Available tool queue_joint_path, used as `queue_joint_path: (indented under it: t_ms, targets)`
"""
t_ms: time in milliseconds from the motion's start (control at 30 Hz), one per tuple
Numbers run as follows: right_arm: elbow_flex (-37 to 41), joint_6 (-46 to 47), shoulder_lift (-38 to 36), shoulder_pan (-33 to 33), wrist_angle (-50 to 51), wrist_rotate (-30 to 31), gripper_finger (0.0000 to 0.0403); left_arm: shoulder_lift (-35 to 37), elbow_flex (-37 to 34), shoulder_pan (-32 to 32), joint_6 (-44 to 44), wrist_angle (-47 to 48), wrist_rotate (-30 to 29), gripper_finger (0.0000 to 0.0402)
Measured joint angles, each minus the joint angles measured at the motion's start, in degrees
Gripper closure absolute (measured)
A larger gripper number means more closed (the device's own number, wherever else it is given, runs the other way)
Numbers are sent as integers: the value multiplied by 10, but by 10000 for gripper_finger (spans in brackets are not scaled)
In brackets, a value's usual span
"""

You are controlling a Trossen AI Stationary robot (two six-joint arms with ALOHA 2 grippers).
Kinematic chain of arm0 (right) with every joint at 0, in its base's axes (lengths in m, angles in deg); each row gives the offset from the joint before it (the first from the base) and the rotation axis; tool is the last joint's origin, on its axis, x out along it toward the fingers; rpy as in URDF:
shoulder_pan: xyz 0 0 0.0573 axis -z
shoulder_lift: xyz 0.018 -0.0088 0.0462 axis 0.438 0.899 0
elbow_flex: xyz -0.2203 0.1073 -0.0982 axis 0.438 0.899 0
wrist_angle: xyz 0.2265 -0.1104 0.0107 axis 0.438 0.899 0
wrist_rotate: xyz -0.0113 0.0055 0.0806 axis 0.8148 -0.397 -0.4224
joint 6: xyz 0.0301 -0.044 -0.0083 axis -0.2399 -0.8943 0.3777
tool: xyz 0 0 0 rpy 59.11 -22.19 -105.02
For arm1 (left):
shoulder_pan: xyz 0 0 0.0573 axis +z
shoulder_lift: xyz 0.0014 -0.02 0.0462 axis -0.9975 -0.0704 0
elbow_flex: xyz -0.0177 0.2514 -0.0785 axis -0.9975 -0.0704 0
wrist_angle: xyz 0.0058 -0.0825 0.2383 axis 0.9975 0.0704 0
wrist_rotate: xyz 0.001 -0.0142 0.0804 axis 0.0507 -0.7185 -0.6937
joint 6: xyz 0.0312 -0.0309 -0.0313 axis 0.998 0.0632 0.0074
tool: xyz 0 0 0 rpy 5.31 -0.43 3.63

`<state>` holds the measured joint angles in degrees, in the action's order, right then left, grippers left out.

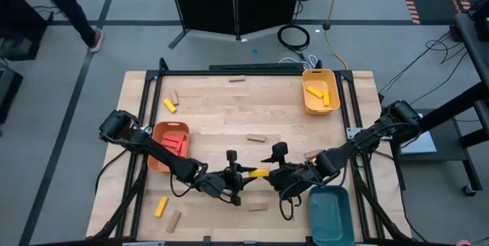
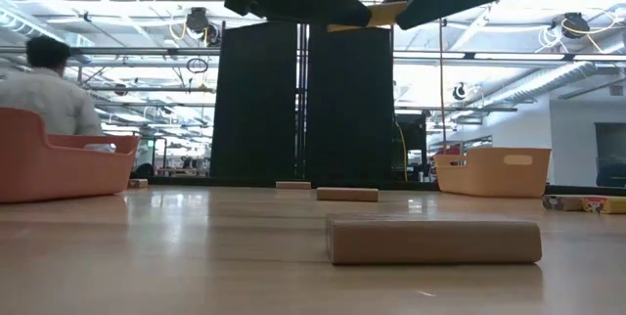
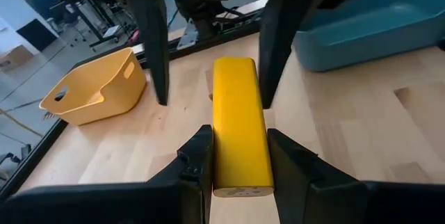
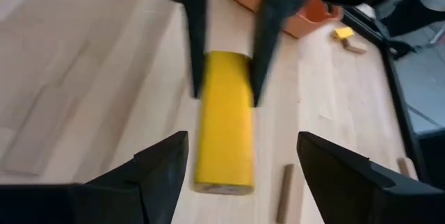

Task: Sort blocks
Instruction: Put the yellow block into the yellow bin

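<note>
A yellow block (image 1: 258, 173) hangs above the near middle of the table, between my two grippers. My left gripper (image 1: 241, 176) (image 3: 240, 172) comes from the left and is shut on it. My right gripper (image 1: 276, 173) (image 4: 240, 165) faces it from the right, open. Its fingers (image 4: 163, 168) stand wide on either side of the block's free end (image 4: 222, 175) without touching. The low view shows the block (image 2: 377, 12) high up between the arms. Other tan blocks (image 1: 256, 137) (image 1: 258, 206) and yellow blocks (image 1: 160, 205) (image 1: 169, 105) lie flat on the table. My left gripper pinches the yellow block between its two fingers (image 3: 198, 161) at the end nearest it (image 3: 240, 161), on the block's long sides. The fingers come level from the table's left and lie along the block. The block sticks out level past the fingertips, lifted clear of the table.
An orange tray (image 1: 159, 154) with red blocks sits at the left, a yellow tray (image 1: 319, 108) with yellow blocks at the far right, a teal tray (image 1: 330, 212) at the near right. A tan block (image 2: 433, 239) lies close to the low camera. A person is behind the table (image 2: 49, 90).
</note>
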<state>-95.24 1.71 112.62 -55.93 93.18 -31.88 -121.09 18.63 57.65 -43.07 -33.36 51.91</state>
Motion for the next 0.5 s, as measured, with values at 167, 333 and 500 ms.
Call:
queue_joint_path:
  t_ms: [167, 333, 500]
  targets:
    - [0, 26, 0, 0, 0, 12, 155, 0, 0, 1, 0, 1, 0, 311]
    - [0, 67, 0, 5, 8, 7, 189, 0, 0, 1, 0, 1, -3, 311]
    - [0, 92, 0, 9, 17, 2, 242, 0, 0, 3, 0, 1, -8, 311]
